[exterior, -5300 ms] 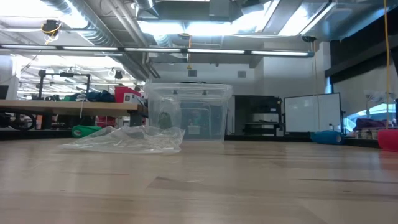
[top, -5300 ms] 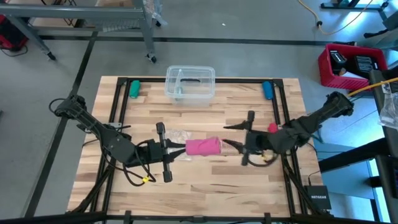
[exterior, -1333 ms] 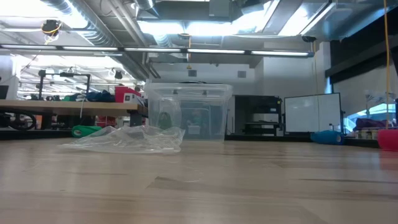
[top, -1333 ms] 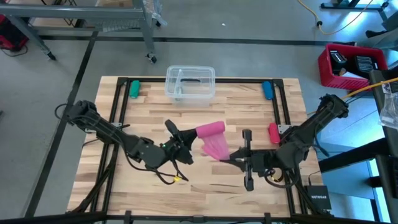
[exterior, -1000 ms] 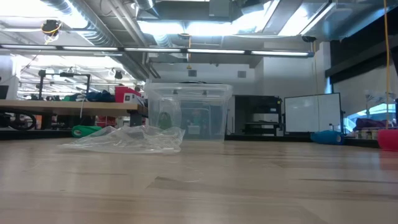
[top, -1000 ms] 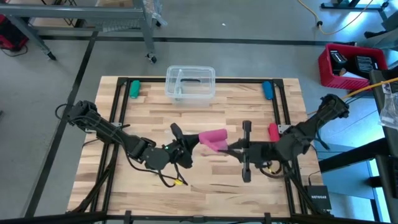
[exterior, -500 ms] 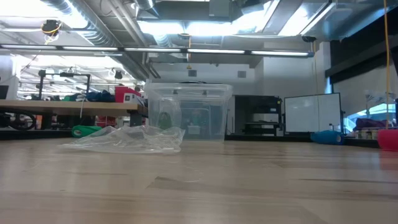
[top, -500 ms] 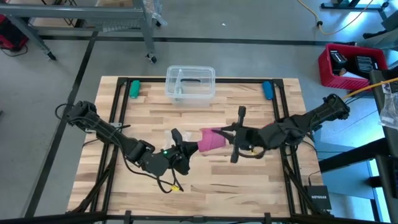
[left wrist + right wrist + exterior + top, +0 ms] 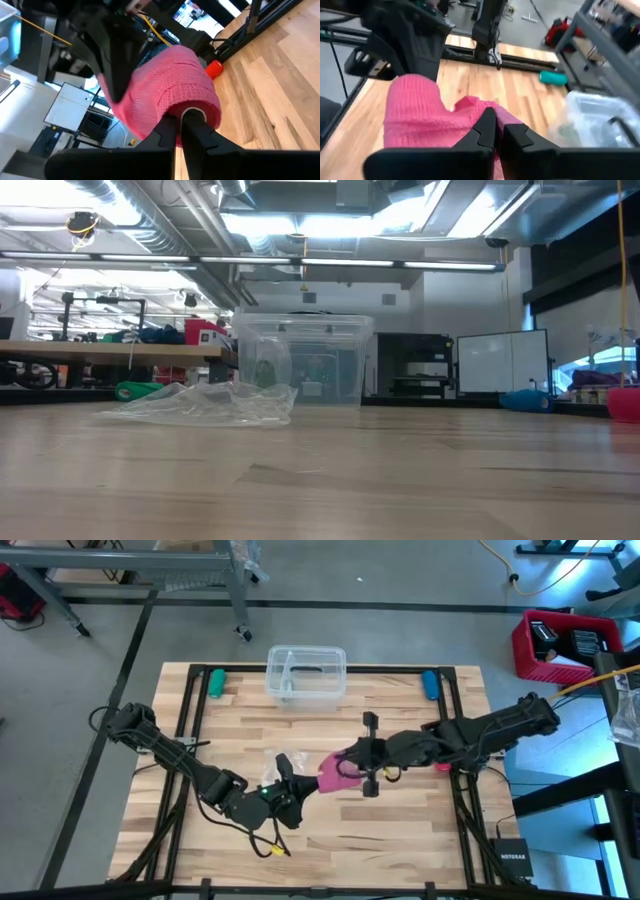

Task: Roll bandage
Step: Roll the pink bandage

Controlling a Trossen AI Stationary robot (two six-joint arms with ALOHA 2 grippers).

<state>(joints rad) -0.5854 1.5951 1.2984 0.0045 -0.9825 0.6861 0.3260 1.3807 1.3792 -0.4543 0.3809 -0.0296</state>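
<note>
The pink bandage is a short roll with a loose tail, held above the middle of the table between my two grippers. My left gripper comes from the table's left and is shut at the roll's end. My right gripper comes from the right and is shut on the tail. In the right wrist view the roll lies beside the tail, with my left gripper behind it. The low view shows neither gripper nor bandage. My left gripper pinches the roll's end face beside its white core between its shut fingers. It comes roughly level from the table's left. The roll is lifted clear of the table. My right gripper pinches the bandage's loose tail between its two fingers, slanting down from the table's right. The tail runs from the fingers straight to the roll, clear of the table.
A clear plastic box stands at the far middle. A crumpled clear wrapper lies in front of it. A green object and a blue one lie at the far corners. A small red object lies under my right arm.
My right gripper has swung toward the table's left and far edge, closing on my left gripper and turning at the wrist. The loose tail has drawn in against the roll, and the bandage now looks more compact. My left gripper has shifted a little toward the near edge.
</note>
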